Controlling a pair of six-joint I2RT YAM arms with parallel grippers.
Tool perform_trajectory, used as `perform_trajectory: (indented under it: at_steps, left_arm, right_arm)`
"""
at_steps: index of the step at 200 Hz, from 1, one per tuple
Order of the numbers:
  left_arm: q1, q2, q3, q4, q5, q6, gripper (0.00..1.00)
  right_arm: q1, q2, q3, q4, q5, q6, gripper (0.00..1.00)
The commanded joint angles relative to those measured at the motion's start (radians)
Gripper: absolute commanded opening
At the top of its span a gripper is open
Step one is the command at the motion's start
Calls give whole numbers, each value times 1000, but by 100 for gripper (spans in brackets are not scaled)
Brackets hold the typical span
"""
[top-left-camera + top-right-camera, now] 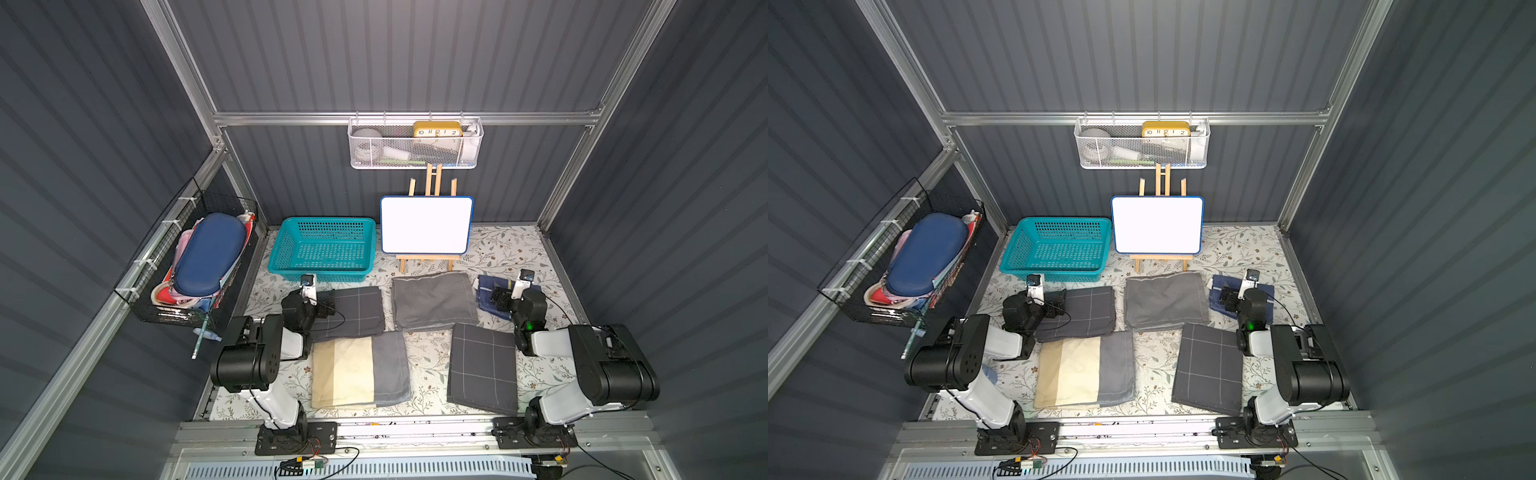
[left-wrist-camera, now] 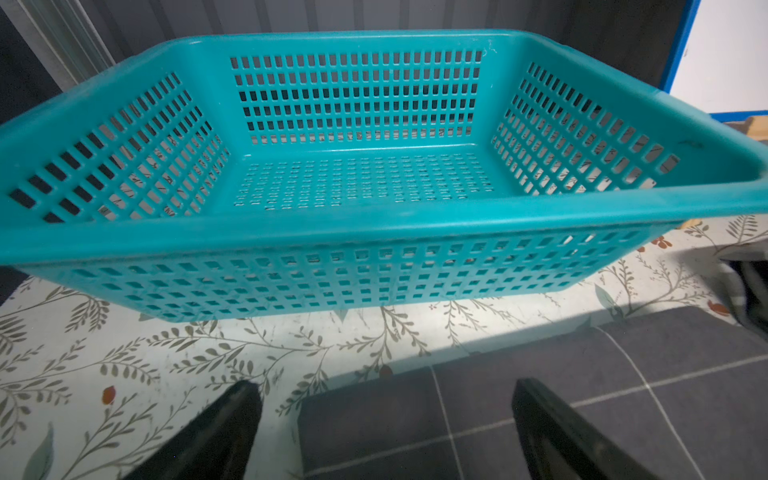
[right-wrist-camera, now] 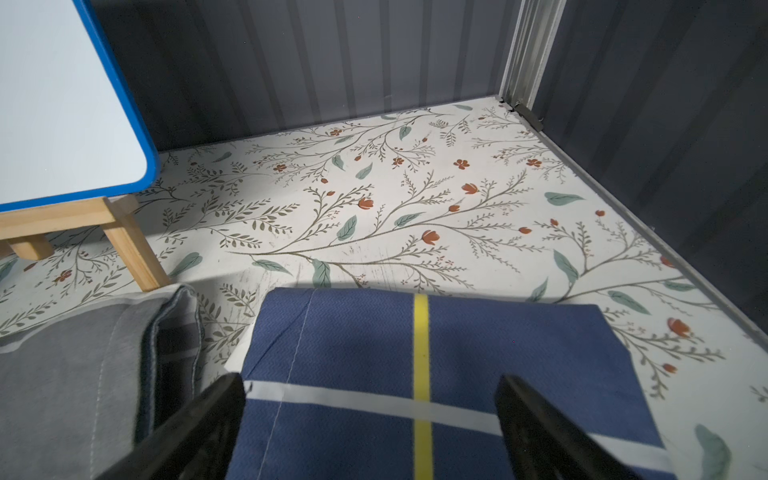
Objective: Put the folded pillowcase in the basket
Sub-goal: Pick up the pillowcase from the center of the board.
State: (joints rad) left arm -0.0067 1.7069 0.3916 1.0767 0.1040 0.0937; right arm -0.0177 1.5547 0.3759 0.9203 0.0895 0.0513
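Evidently the pick had not begun: the left gripper point(image 2: 384, 390) hung spread over the dark checked pillowcase point(image 2: 623, 374), the empty basket point(image 2: 374, 232) just ahead; the right gripper point(image 3: 370, 382) gaped over a navy pillowcase point(image 3: 374, 340). Next called for lowering and pinching an edge

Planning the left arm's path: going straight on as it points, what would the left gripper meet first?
Most likely the near wall of the basket; the left gripper hangs open over the checked cloth, though its downward tilt is unclear.
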Motion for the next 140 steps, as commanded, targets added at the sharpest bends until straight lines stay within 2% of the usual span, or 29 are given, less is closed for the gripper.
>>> perform_trajectory:
  at_steps: [1,92,140]
  left_arm:
    - [2,-7,3,12,1,-6,100]
    - [2,-7,1,15,0,-5,100]
    - [1,-12,-11,37,-7,3,100]
  right_arm:
    - [-1,7,6,18,-4,7,99]
    - [-1,6,4,21,-6,4,99]
    - [1,5,5,18,-56,-17,99]
